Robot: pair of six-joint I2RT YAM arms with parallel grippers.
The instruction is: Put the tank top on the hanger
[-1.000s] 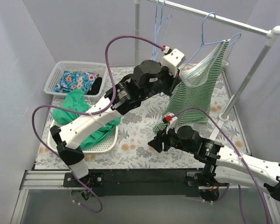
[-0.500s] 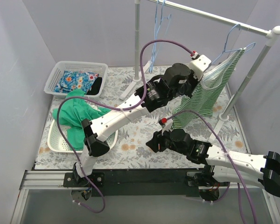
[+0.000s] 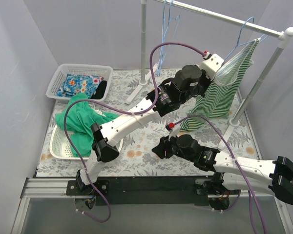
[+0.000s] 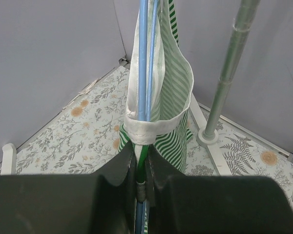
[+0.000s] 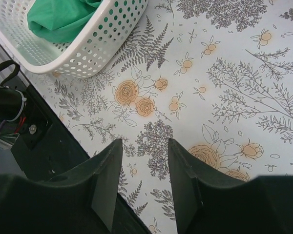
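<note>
My left claw (image 4: 141, 168) is pinching the hanger (image 4: 144, 58) and tank top (image 4: 173, 87) tight, holding them beside the far-right rail (image 3: 224, 18); next, I reckon, finishing the top on the hanger and letting go. My right claw (image 5: 144, 165) is gaping, empty.

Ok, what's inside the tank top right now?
Two blue wires of the hanger run through the white-edged opening of the tank top, pinched with its cloth by the left gripper. Past the hem, cloth covers the wires.
</note>
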